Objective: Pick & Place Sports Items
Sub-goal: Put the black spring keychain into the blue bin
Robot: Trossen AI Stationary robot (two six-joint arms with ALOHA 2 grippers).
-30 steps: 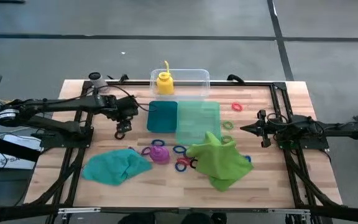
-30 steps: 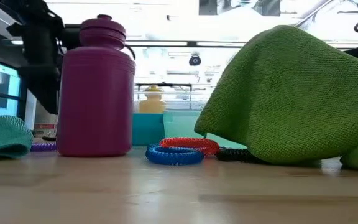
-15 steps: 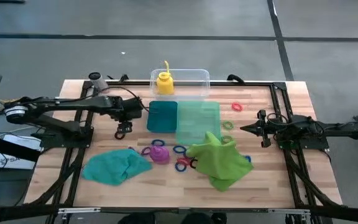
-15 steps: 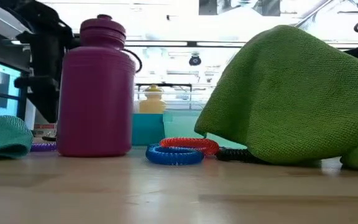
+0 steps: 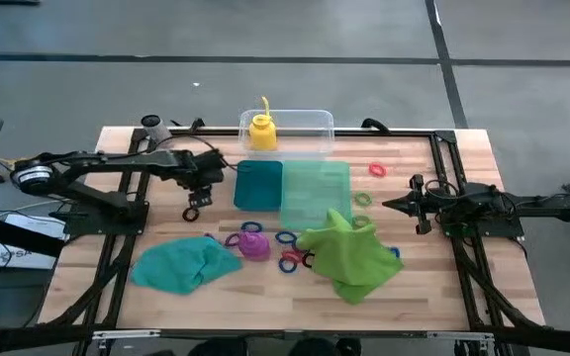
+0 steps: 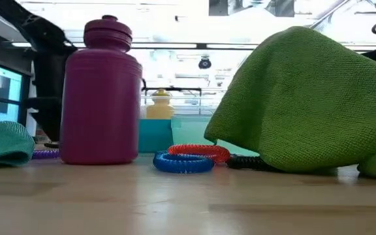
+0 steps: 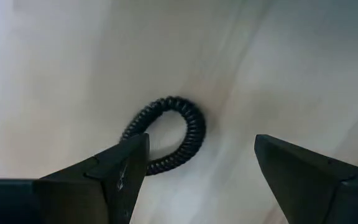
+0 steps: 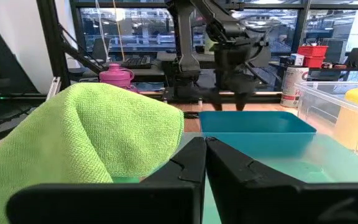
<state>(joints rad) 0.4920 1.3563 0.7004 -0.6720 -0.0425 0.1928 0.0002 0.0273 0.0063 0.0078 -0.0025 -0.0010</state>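
Observation:
My left gripper (image 7: pixel 201 146) is open above a black coil ring (image 7: pixel 166 134) that lies flat on the table to the left of the teal tray (image 5: pixel 258 185); in the high view the gripper (image 5: pixel 198 201) hangs over that ring (image 5: pixel 193 213). My right gripper (image 8: pixel 205 149) is shut and empty at the table's right (image 5: pixel 386 205). The yellow bottle (image 5: pixel 261 131) stands in the clear tub (image 5: pixel 310 124). The purple bottle (image 5: pixel 253 244) stands between the teal cloth (image 5: pixel 184 265) and the lime-green cloth (image 5: pixel 352 259). Blue and red rings (image 6: pixel 185 160) lie beside it.
More rings lie on the table: a red one (image 5: pixel 376 169), a green one (image 5: pixel 363 199), blue ones (image 5: pixel 285 237) and a purple one (image 5: pixel 234 239). The tray's pale half (image 5: pixel 317 188) adjoins the green cloth. Black frame rails (image 5: pixel 463 257) run along the table's sides.
My left arm has shifted a little toward the table's right edge, staying over the black ring. The ring, bottles and cloths have not moved.

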